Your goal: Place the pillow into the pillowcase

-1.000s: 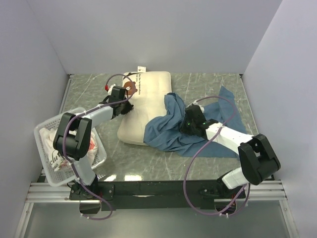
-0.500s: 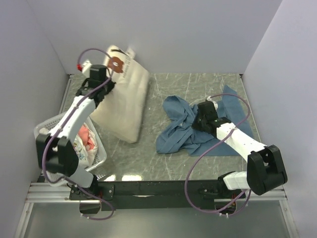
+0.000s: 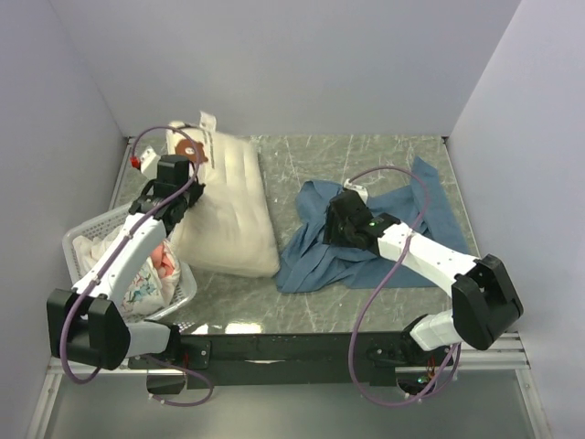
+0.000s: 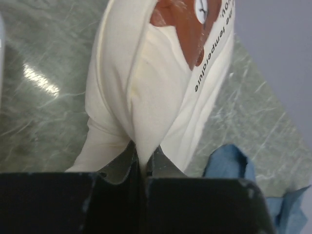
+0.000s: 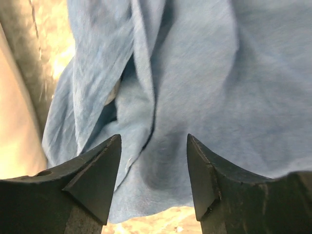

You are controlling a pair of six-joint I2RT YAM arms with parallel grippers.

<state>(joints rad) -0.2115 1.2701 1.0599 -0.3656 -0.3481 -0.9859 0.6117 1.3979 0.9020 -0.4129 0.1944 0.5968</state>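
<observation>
Right gripper (image 5: 153, 139), its fingers spread wide and pinching nothing, hangs just over the rumpled blue pillowcase (image 3: 315, 256) at the right of the green stone table (image 3: 302, 165), as a pair of robot arms bolted at the near edge works to dress a pillow. On the near left a white basket (image 3: 78, 240) heaped with laundry sits beside the left arm and plays no part. Further in, the left gripper (image 4: 143, 153) is clamped tight on a thin fold of the pillow (image 3: 228, 206) close to its far corner, where a brown bear face (image 3: 190, 151) is printed. The plump cream cushion lies lengthwise at the left of the table, bunched where it is gripped, its near corner just beside the blue cloth; whether the two touch cannot be told. A small white tag (image 3: 207, 120) sticks up at the far end, next to the grey back wall (image 3: 292, 64). By the look of things the job has barely begun. No part of the pillow is inside the case, which lies collapsed in folds, and no clear mouth can be picked out. What appears to be left is nearly everything: finding and holding open the case, feeding the pillow in corner first, then drawing the cloth over its full length.
</observation>
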